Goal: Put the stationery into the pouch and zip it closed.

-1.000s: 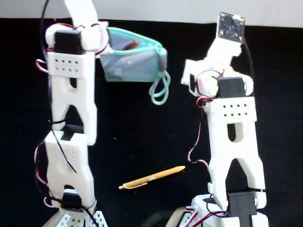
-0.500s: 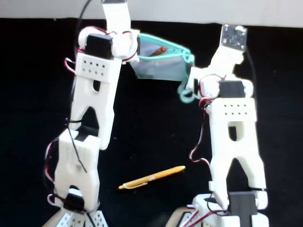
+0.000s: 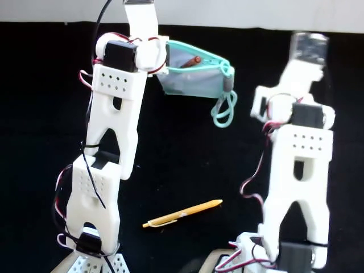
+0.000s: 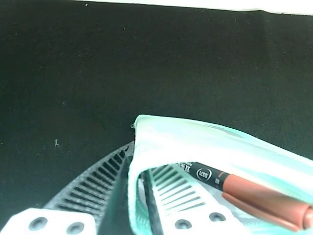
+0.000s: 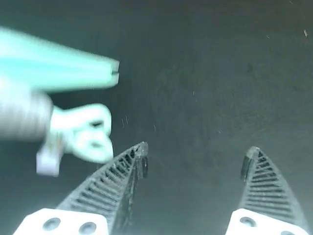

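The left gripper (image 4: 139, 164) was seen clamped on the rim of the pouch (image 3: 193, 77), which was held up off the black table (image 3: 170, 165) with its mouth open. The right gripper (image 5: 195, 159) was found with its fingers apart and nothing between them. In the high view it stood at about 3 o'clock of the pouch, near the pouch's end and its cord loop (image 3: 223, 111) but touching neither.

A brown-capped marker (image 4: 244, 188) was seen lying inside the pouch, so part of the loading was judged done. A yellow pen (image 3: 182, 214) lay on the table at about 6 o'clock of the pouch, well apart from it and between the two arm bases; it was judged yet to be put in. The zip was seen open, so the closing was judged not begun.

Nothing was seen lying over the pen. The hanging cord loop was judged a possible snag near the zip end.
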Robot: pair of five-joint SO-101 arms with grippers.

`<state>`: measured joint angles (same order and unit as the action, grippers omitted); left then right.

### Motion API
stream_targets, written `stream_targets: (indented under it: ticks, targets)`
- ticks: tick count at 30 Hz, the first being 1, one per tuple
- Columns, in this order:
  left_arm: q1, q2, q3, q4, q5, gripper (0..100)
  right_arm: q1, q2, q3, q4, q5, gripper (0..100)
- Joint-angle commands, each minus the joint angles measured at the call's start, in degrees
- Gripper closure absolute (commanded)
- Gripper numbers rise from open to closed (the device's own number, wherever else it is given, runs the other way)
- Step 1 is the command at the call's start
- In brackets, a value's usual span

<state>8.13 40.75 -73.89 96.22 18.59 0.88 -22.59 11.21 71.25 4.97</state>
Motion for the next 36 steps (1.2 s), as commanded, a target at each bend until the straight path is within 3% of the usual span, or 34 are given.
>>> stream_targets:
  ticks: [1, 12, 18, 24, 36]
  targets:
    - [-1.3, -0.4, -0.2, -0.3, -0.6, 99, -2.8, -5.1, 4.3, 3.5, 16.4, 69.2]
    - [-3.6, 0.0, -0.1, -0.2, -0.6, 99, -11.6, -8.1, 14.5, 20.4, 46.2, 69.2]
    - [-4.7, 0.1, 0.0, -0.3, -0.6, 99, -17.7, -8.1, 21.1, 23.4, 53.5, 69.2]
    - [-4.8, -0.4, -0.2, -2.3, -0.6, 99, -27.4, -8.1, 27.0, 21.0, 53.1, 69.2]
    - [-8.5, 0.1, -2.9, -3.9, -0.7, 99, -47.0, -8.1, 27.7, 14.2, 33.1, 68.9]
